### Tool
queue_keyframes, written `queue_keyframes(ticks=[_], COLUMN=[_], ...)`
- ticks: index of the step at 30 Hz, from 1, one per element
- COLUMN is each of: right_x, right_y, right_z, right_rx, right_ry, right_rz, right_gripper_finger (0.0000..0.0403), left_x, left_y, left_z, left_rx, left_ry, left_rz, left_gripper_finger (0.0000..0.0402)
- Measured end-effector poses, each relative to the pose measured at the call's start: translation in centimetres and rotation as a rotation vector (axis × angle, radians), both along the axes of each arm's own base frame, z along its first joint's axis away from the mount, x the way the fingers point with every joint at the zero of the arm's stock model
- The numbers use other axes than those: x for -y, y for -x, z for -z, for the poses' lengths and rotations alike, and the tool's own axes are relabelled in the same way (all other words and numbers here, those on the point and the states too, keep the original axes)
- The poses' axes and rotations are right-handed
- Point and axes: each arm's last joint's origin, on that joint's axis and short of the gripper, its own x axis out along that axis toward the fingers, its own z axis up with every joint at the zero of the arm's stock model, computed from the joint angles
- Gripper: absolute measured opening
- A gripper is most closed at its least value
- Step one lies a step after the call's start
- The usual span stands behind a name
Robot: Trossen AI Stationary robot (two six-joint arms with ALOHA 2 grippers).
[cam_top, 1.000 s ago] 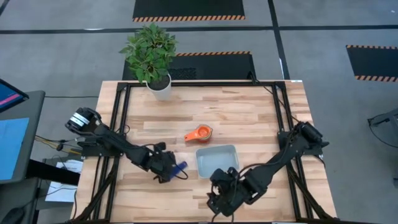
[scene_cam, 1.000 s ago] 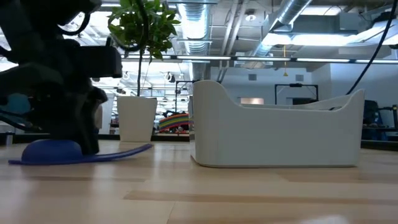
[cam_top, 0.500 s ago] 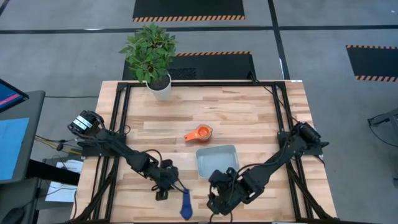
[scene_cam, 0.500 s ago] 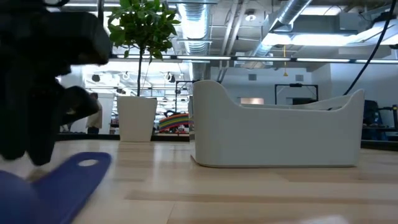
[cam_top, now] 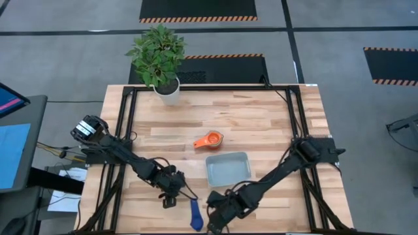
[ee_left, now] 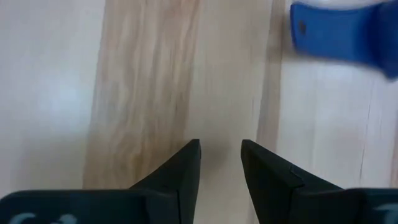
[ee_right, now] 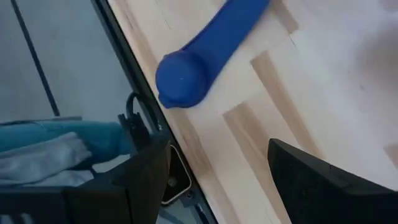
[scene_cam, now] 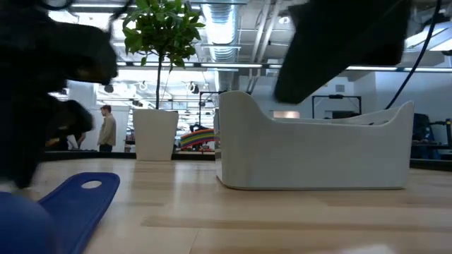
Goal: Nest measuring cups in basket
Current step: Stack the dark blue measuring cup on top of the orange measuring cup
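Pickup of blue cup (cam_top: 195,213) in hand: lies upside down at desk (cam_top: 261,124) near edge, beside basket (cam_top: 228,168). Right gripper (cam_top: 214,220) part open, empty, alongside; left gripper (ee_left: 221,163) part open, empty. Next: straddle, close, lift to basket.

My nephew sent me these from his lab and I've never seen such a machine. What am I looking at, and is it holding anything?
Two dark robot arms work at a wooden table. One picture looks straight down, one looks level across the tabletop, and two come from cameras on the arms' wrists. On the table lie a dark blue measuring cup near the front edge, an orange measuring cup, a pale basket and a potted plant. The left pincer and the right pincer flank the blue cup. Both are open and hold nothing.
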Motion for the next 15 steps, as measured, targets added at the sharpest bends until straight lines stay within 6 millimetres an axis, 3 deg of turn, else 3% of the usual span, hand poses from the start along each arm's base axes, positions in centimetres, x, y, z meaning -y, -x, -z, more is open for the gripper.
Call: queue_keyframes(ticks=[4,10,15], right_x=[0.7,2.4,4.2], right_y=[-0.9,-2.0,-2.7], right_z=[0.3,0.4,0.7], right_rx=[0.02,0.0,-0.038], right_ry=[-0.011,-0.054,-0.054], right_rz=[0.002,0.154,0.22], right_gripper_finger=[0.029,0.029,0.029], left_x=[0.4,0.9,1.4], left_y=[1.6,3.8,4.3], left_z=[0.2,0.1,-0.3], left_rx=[-0.127,-0.289,-0.217], left_ry=[-0.023,-0.059,-0.076], left_rz=[0.019,-0.116,-0.112], left_gripper_finger=[0.0115,0.0114,0.0114])
